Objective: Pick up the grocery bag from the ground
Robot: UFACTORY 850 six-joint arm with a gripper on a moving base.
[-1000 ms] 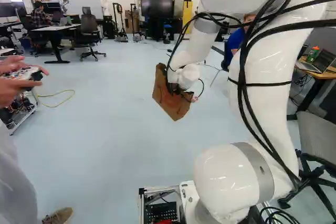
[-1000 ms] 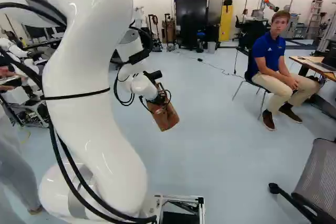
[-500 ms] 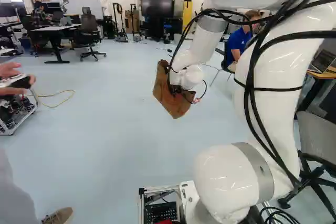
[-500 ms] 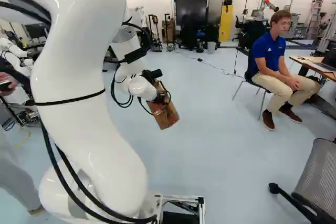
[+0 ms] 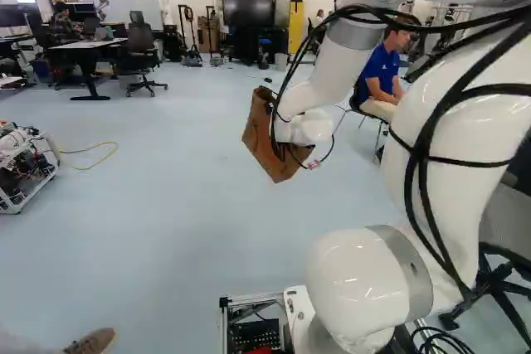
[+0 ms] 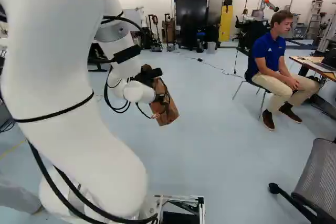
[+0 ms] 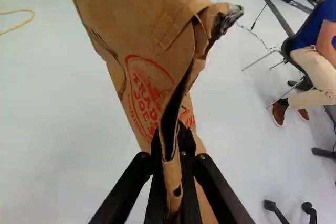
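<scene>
The brown paper grocery bag (image 5: 268, 140) hangs in the air above the floor, tilted, at the end of my arm. My gripper (image 5: 290, 148) is at the bag's side, its fingertips hidden there by the bag and cables. In the right base view the bag (image 6: 167, 107) shows beyond the wrist, with the gripper (image 6: 159, 98) against it. The wrist view has the gripper (image 7: 172, 163) shut on a folded edge of the bag (image 7: 152, 51), one finger on each side of the paper; red print marks the bag's face.
A seated person (image 6: 275, 72) is off to the right, with a desk (image 6: 315, 66) and an office chair (image 6: 315, 182) nearby. A wheeled frame (image 5: 25, 167) with a yellow cable (image 5: 91, 155) stands at the left. Another chair (image 5: 139, 60) and a dark screen (image 5: 249, 6) are farther off.
The arm's upper links have swung rightward in the left base view and leftward in the right one. The held bag has risen slightly and turned a little. At the left, the person's hands have gone from view.
</scene>
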